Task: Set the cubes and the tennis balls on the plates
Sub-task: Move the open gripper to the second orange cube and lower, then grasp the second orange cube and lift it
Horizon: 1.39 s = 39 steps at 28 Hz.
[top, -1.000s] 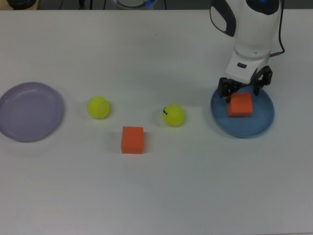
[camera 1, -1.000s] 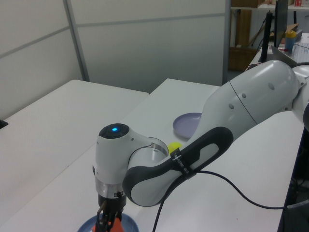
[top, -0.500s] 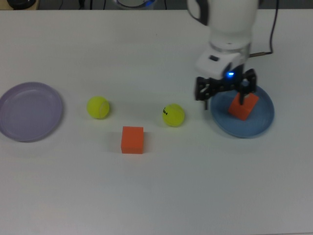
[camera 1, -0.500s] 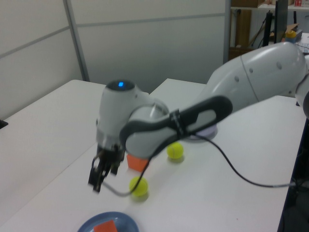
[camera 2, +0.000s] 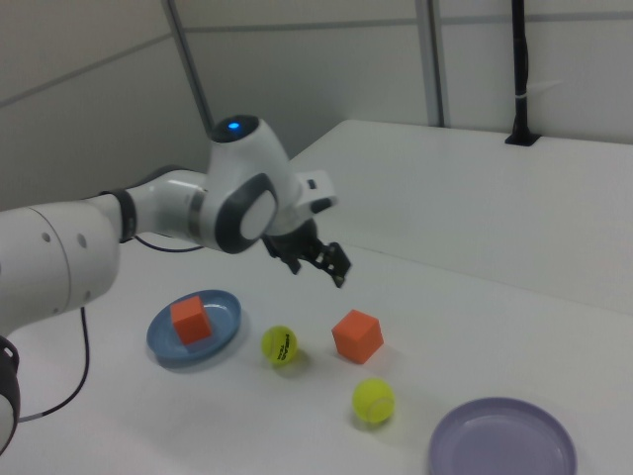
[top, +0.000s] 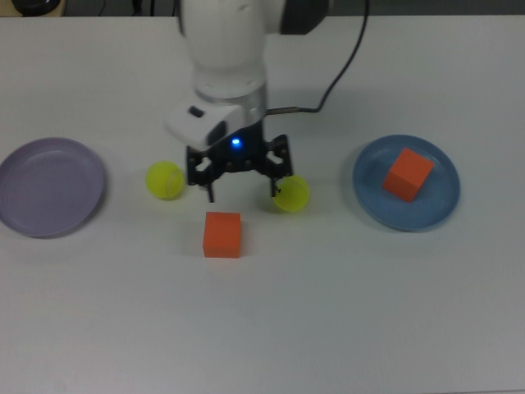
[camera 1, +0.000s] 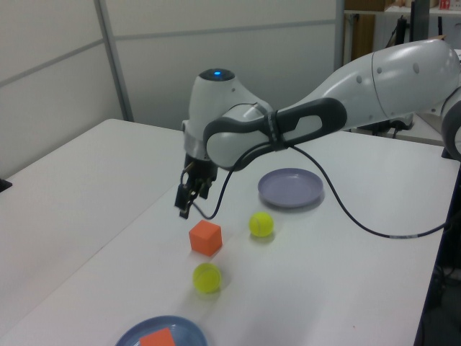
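White arm hangs its gripper (top: 239, 182), jaws apart and empty, above the loose cube (top: 222, 235)

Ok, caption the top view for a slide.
Open gripper above loose cube, between two tennis balls; other cube on blue plate.

A wide white table (top: 344, 328) fills the top view, its matte surface evenly lit with only soft shadows. In the left view, a second white table (camera 1: 65, 180) stands just beside it on the left view's left, a narrow dark gap between the 2. Behind them runs a pale grey partition wall (camera 1: 216, 65) with a horizontal seam and a slanted metal post (camera 1: 115, 61). At the left view's far right, wooden shelving (camera 1: 360, 50) stands in the background. In the right view, the same pale panelled wall (camera 2: 326, 69) closes the far side, and a black upright pole (camera 2: 520, 69) rises from the table's far edge.
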Available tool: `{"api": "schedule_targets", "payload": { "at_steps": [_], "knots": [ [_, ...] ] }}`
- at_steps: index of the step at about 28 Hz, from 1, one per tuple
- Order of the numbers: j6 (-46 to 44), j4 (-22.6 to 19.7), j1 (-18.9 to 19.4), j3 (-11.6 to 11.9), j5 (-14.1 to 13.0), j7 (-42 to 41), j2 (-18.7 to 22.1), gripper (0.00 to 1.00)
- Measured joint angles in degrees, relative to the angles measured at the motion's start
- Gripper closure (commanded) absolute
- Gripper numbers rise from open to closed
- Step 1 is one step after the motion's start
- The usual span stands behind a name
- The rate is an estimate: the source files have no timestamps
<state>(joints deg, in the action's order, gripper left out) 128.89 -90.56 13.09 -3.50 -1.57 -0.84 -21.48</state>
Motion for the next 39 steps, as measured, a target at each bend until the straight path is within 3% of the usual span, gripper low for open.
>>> {"api": "schedule_targets", "payload": {
  "at_steps": [9,32,36,37,39],
  "knots": [
    [-0.04,-0.09,-3.86,-0.01,-0.75,-5.06,-1.7,0.0],
    [0.55,0.1,-3.7,-1.03,-0.75,-6.55,-9.97,0.01],
    [2.28,0.26,-3.7,-1.03,-0.75,-6.56,-10.57,0.2],
    [2.44,0.28,-3.7,-1.03,-0.75,-6.56,-10.7,0.4],
    [2.74,0.32,-3.7,-1.03,-0.75,-6.56,-10.97,0.69]
  ]
}}
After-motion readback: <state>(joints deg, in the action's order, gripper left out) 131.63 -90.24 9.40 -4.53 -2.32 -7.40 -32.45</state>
